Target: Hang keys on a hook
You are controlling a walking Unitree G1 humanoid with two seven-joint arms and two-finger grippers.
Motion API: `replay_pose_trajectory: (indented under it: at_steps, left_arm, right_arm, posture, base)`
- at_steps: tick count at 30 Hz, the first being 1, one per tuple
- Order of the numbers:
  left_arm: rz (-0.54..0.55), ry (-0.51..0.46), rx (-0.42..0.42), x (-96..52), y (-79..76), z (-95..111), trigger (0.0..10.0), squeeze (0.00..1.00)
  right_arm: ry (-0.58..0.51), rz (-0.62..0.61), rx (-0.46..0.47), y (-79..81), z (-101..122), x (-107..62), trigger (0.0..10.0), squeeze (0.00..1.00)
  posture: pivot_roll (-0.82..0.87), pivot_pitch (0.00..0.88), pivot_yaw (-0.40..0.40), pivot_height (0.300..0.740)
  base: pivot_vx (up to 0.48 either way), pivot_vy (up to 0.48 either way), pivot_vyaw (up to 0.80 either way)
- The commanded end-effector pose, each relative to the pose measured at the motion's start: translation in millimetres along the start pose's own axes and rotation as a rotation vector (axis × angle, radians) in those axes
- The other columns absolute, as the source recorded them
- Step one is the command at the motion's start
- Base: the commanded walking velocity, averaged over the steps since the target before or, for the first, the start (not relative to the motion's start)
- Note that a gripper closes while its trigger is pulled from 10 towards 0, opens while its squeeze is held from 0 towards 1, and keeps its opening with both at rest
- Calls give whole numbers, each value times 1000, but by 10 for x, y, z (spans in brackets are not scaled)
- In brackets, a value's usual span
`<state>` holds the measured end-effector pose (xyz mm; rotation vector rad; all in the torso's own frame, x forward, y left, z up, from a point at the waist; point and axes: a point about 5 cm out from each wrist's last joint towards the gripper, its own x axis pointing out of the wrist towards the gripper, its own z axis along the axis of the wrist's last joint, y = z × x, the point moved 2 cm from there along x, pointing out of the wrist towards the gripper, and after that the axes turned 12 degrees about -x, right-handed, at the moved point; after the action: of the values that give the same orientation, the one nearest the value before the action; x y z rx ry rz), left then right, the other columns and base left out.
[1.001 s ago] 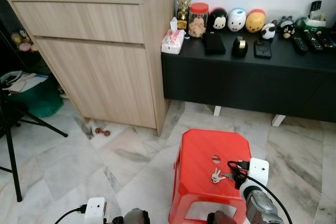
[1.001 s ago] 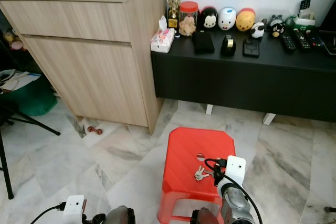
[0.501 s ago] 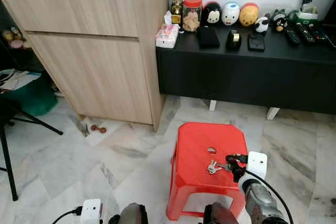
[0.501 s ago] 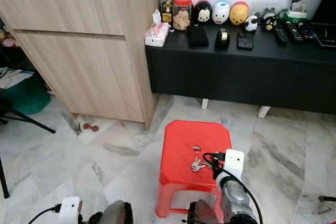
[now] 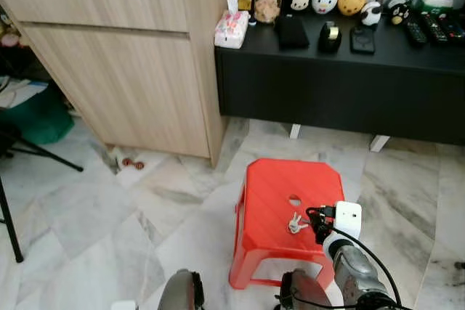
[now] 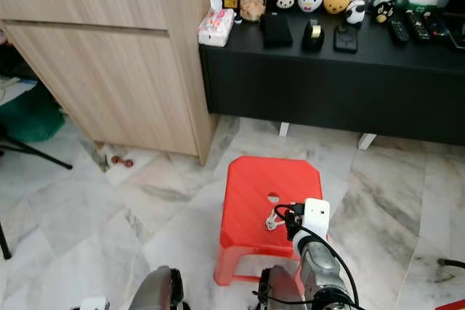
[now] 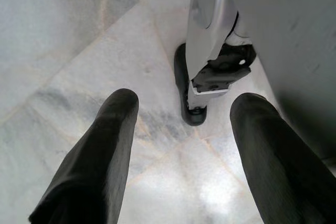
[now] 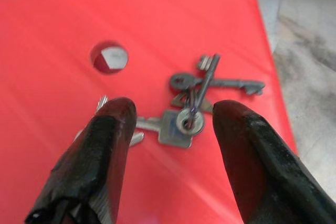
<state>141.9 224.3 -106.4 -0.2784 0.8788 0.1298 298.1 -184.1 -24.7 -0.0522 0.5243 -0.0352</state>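
A bunch of keys [image 8: 194, 103] lies flat on the top of a red plastic stool [image 5: 280, 186], toward the stool's right side and just beside the small round hole [image 8: 108, 57] in its seat. In the right wrist view the bunch fans out from one ring [image 8: 189, 121]: a long dark key stretches away from the ring toward the stool's edge, its length lying across the line of the fingers, a thin one crosses it at a slant, and a square-headed silver key points the other way, partly hidden behind one finger.

The right tool [image 8: 170, 124] hangs low over the keys with its two black fingers [image 8: 107, 150] spread wide, one on either side of the ring, gripping nothing. From the head views it sits at the stool's right front corner, tips close to the bunch.

The left tool [image 7: 181, 129] hangs down well above the marble floor [image 5: 94, 215], fingers apart and empty, above the robot's own foot [image 7: 191, 100].

Behind the stool stand a wooden cabinet [image 5: 123, 56] and a low black worktop [image 5: 341, 70] carrying toys, a jar and remotes.
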Motion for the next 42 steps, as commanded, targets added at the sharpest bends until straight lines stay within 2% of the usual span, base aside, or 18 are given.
replay_pose_trajectory:
  at_steps: [1,5,8,9,10,13,26,27,28,29,30,31,32,34,36,38,42]
  left_arm:
    - [2,-30,11,-26,21,0,10000,0]
    - [11,-128,-12,-71,21,33,10000,0]
    - [12,-165,-16,-84,18,61,10000,0]
    - [11,-201,-20,-29,-19,217,10000,0]
    - [4,-253,-11,67,-78,543,10000,0]
    - [-11,-297,4,93,-124,725,10000,0]
    - [-42,-356,2,78,-204,811,10000,0]
    - [-45,-362,3,77,-210,825,10000,0]
    - [-48,-368,5,73,-215,837,10000,0]
    - [-51,-374,6,70,-218,849,10000,0]
    - [-54,-382,9,68,-223,870,10000,0]
    - [-57,-387,12,65,-226,886,10000,0]
    - [-58,-389,13,64,-226,889,10000,0]
    - [-63,-396,26,57,-232,906,10000,0]
    - [-64,-399,27,56,-234,911,10000,0]
    - [-69,-408,26,50,-248,931,10000,0]
    - [-79,-417,30,42,-268,950,10000,0]
  right_arm:
    - [7,2,6,8,3,4,10000,0]
    - [10,-1,12,-13,4,5,10000,0]
    - [9,0,11,-14,7,6,10000,0]
    - [8,0,12,-17,13,8,10000,0]
    - [6,-1,14,-21,21,11,10000,0]
    - [0,-4,17,-28,36,14,10000,0]
    - [-2,-30,37,-117,30,6,10000,0]
    - [-1,-29,37,-120,28,5,6824,0]
    - [-2,-29,38,-122,28,5,2471,0]
    - [-2,-27,40,-122,29,5,706,0]
    - [-2,-25,39,-118,32,7,667,0]
    - [-4,-22,36,-112,36,8,2392,0]
    - [-6,-21,35,-109,38,9,2392,0]
    - [-5,-16,29,-88,34,8,1137,0]
    - [-5,-15,28,-84,33,8,1137,0]
    - [-4,-21,24,-78,23,5,1765,0]
    - [-2,-22,21,-68,5,-2,1176,0]
  posture:
    - [85,225,4,616]
    - [90,233,1,616]
    - [87,237,-2,616]
    - [89,238,-2,616]
    - [92,239,-3,616]
    - [92,239,-3,616]
    - [95,253,-1,616]
    - [96,255,-1,616]
    - [98,259,0,616]
    - [98,260,0,616]
    - [99,261,0,616]
    - [101,262,0,616]
    - [101,262,0,616]
    - [107,269,2,616]
    - [107,269,2,616]
    - [109,274,3,616]
    - [113,280,5,616]
  base:
    - [0,0,0]
    - [0,0,0]
    - [0,0,0]
    - [0,0,0]
    - [0,0,0]
    - [0,0,0]
    - [0,0,0]
    - [0,0,0]
    - [0,0,0]
    - [0,0,0]
    - [0,0,0]
    - [0,0,0]
    - [0,0,0]
    - [0,0,0]
    - [0,0,0]
    - [0,0,0]
    - [0,0,0]
